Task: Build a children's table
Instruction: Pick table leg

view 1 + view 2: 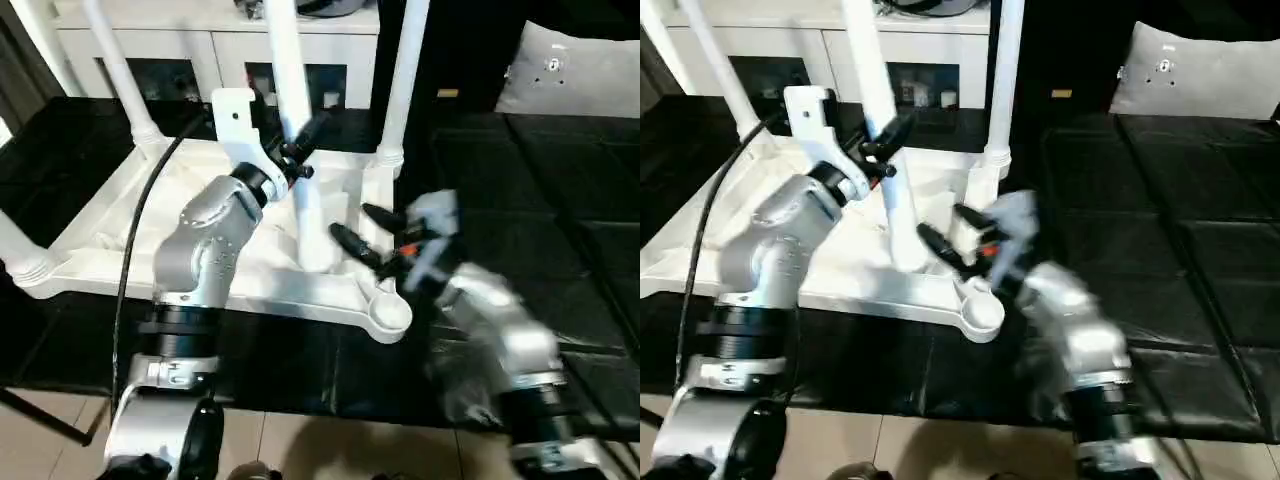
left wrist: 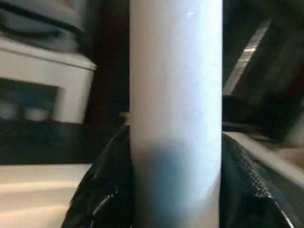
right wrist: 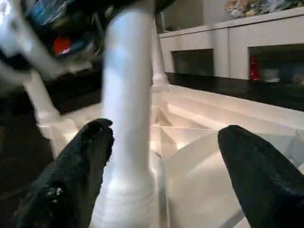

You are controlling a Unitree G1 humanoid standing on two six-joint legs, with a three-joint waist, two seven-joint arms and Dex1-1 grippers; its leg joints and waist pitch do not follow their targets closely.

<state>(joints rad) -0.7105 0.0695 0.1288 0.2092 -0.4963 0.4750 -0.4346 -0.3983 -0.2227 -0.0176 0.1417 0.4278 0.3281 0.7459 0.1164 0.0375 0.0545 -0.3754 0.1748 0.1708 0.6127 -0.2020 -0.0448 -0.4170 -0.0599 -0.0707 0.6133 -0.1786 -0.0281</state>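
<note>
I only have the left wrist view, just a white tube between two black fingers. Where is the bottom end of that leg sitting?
Observer: The leg stands upright on the ribbed underside of the table top, near its right front corner, not in a socket.
Operator: Which socket is free?
Observer: The near right corner socket; three other legs already stand in theirs.
Operator: And the right hand?
Observer: The right hand is open, low by the leg, fingers spread wide.
</note>
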